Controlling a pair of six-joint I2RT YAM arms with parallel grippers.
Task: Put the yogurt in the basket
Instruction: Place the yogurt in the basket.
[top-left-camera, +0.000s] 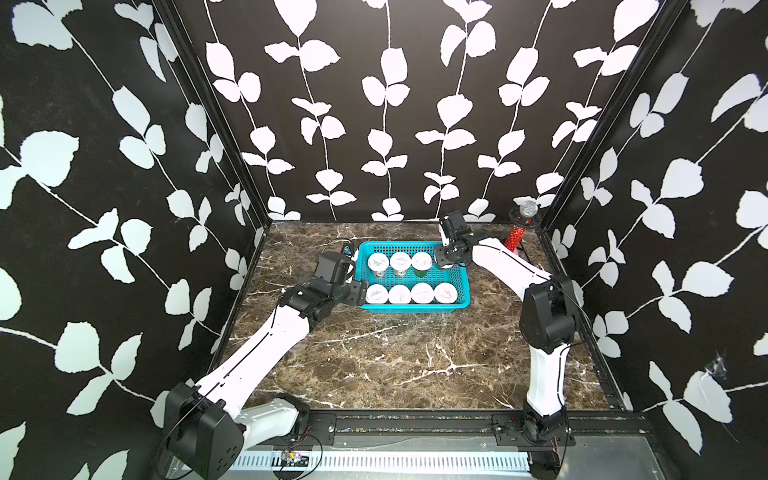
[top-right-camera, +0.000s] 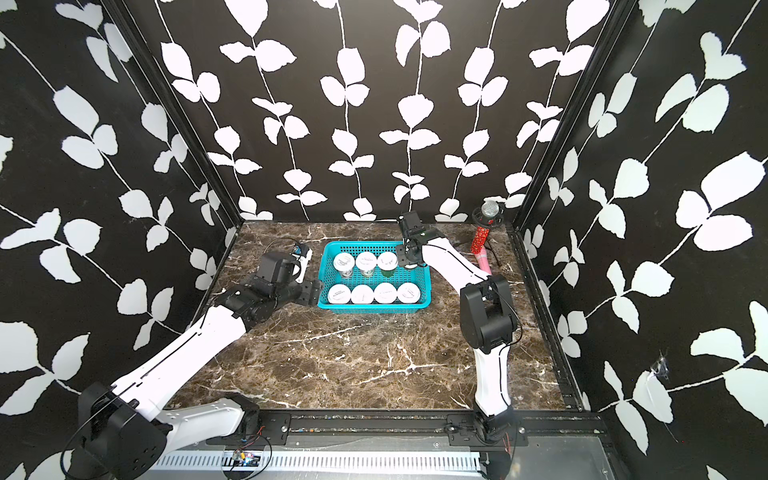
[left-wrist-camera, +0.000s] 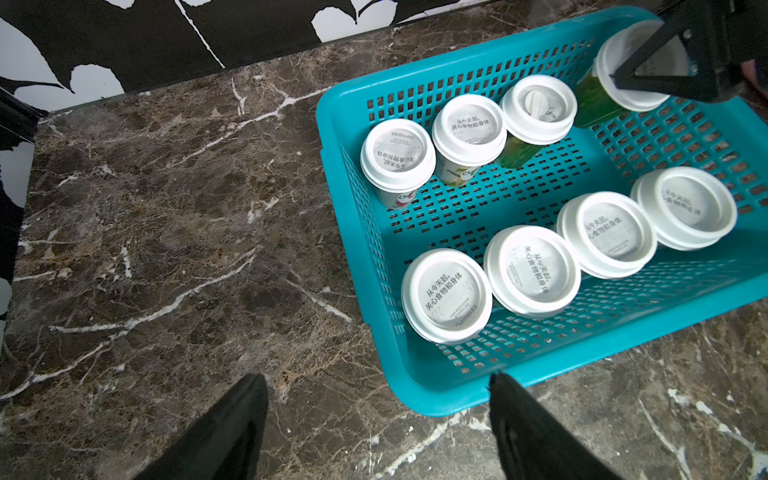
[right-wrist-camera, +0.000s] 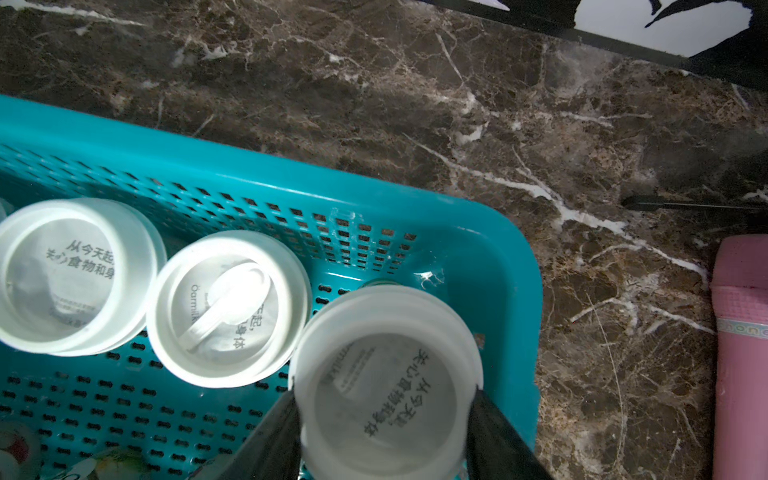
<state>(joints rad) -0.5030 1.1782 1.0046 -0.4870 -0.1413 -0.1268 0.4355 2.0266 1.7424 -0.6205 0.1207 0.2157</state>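
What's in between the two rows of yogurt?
Nothing, just bare basket floor between the yogurt rows. The left wrist view shows it best.

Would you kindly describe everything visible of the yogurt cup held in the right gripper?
This yogurt cup has a round white plastic-looking lid with grey Chinese print and a greenish side. It is lid up, clamped at the lid's edge between the right gripper's fingers, at the basket's free back corner, next to the spoon-lidded cup. Whether its base rests on the basket floor cannot be seen.
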